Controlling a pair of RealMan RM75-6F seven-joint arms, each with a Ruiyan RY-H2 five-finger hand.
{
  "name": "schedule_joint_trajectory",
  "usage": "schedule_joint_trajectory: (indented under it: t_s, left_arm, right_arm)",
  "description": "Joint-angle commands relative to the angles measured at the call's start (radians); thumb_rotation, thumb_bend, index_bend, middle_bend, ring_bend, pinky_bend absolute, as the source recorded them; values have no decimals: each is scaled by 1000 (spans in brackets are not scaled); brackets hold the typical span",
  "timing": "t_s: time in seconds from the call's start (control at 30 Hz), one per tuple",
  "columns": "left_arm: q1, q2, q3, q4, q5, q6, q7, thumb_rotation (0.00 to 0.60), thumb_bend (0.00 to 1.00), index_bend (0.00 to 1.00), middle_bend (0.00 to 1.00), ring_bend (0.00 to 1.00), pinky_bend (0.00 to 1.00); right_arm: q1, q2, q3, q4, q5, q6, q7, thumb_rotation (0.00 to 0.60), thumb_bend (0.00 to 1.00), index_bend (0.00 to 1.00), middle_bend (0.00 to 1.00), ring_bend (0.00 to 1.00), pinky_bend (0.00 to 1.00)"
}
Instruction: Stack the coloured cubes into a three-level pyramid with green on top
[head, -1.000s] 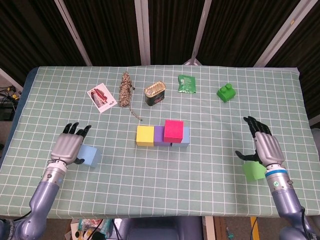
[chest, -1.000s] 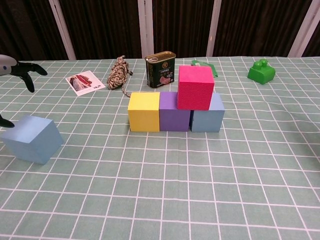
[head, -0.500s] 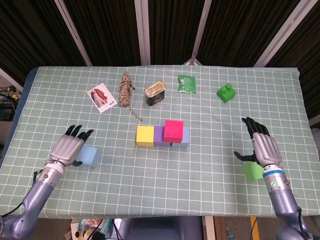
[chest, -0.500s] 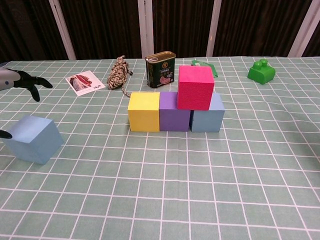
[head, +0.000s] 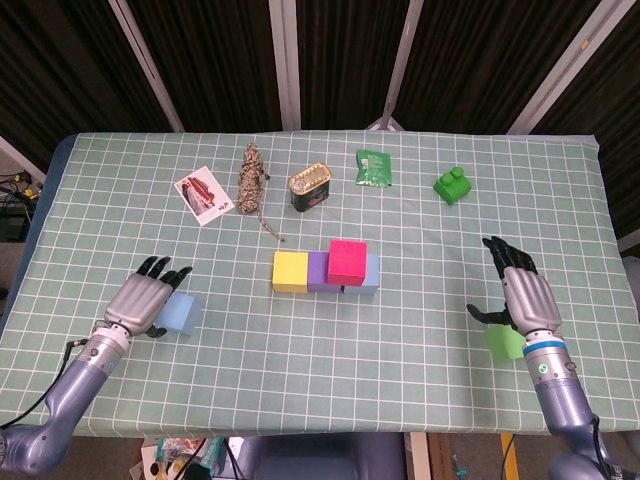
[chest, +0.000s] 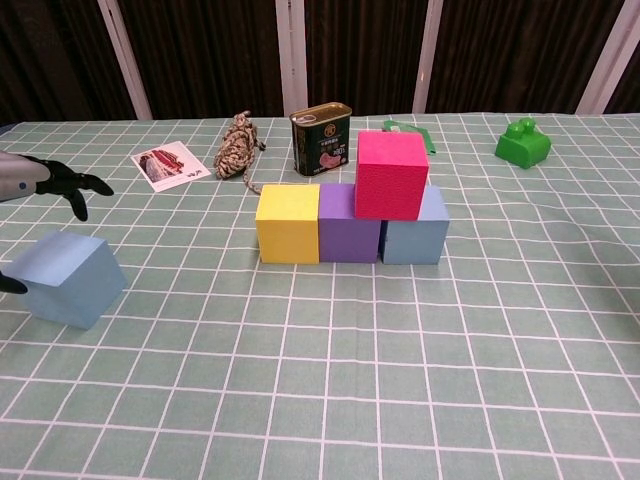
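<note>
A yellow cube (head: 290, 272), a purple cube (head: 319, 270) and a light blue cube (head: 370, 272) stand in a row mid-table, with a pink cube (head: 347, 260) on top, resting over the purple and blue ones (chest: 391, 174). A second light blue cube (head: 183, 314) sits at the front left (chest: 66, 278). My left hand (head: 145, 300) hovers at its left side with fingers spread, holding nothing. A green cube (head: 505, 343) lies at the front right, partly under my right hand (head: 525, 295), which is spread open above it.
Along the back lie a picture card (head: 203, 194), a rope bundle (head: 250, 180), a tin can (head: 309, 188), a green packet (head: 374, 168) and a green toy brick (head: 453, 185). The table's front edge runs close behind both wrists.
My left hand has sunk lower and shifted slightly to the right beside the loose blue cube. The right hand has barely shifted. The cubes stay where they were.
</note>
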Motion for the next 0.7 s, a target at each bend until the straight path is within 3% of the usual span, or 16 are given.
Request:
schedule_joint_trajectory:
  t_s: [0.03, 0.23, 0.53, 0.7]
  left_arm:
    - [-2, -6, 4, 8, 4, -8, -7, 600, 40, 3, 231, 0, 40]
    - [-3, -18, 11, 25, 1, -18, -11, 600, 72, 13, 269, 0, 40]
    - [0, -28, 12, 34, 4, -14, -28, 600, 349, 52, 328, 0, 41]
    - [5, -23, 5, 22, -4, -2, -43, 600, 416, 63, 354, 0, 44]
  right_arm:
    - [-2, -3, 3, 0, 0, 1, -1, 600, 242, 0, 0, 0, 0]
    - [-7, -5, 8, 2, 1, -1, -3, 600, 241, 0, 0, 0, 0]
    - [-13, -9, 15, 4, 0, -6, -6, 600, 241, 0, 0, 0, 0]
    - [-16, -10, 18, 3, -2, -9, -10, 600, 241, 0, 0, 0, 0]
